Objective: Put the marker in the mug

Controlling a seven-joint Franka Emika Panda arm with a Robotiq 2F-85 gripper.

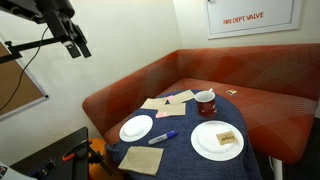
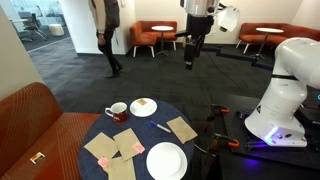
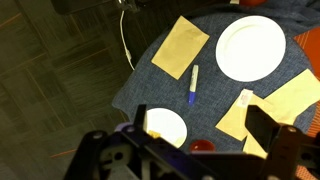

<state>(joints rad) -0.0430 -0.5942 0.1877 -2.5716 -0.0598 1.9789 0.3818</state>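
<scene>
The marker (image 3: 193, 85), blue with a whitish part, lies flat on the blue tablecloth between two white plates; it also shows in both exterior views (image 1: 165, 137) (image 2: 163, 127). The dark red mug (image 1: 205, 101) (image 2: 117, 111) stands upright near the table's edge by the sofa. In the wrist view only its red rim (image 3: 204, 146) shows, behind the gripper body. My gripper (image 3: 200, 128) is open and empty. It hangs high above the table, far from both things (image 1: 75, 45) (image 2: 192, 55).
An empty white plate (image 3: 250, 47) (image 1: 136, 128) and a plate with a small paper packet (image 3: 165, 127) (image 1: 217, 139) sit on the round table. Tan napkins (image 3: 180, 45) (image 3: 270, 105) lie around them. A red sofa (image 1: 250, 75) curves round the table.
</scene>
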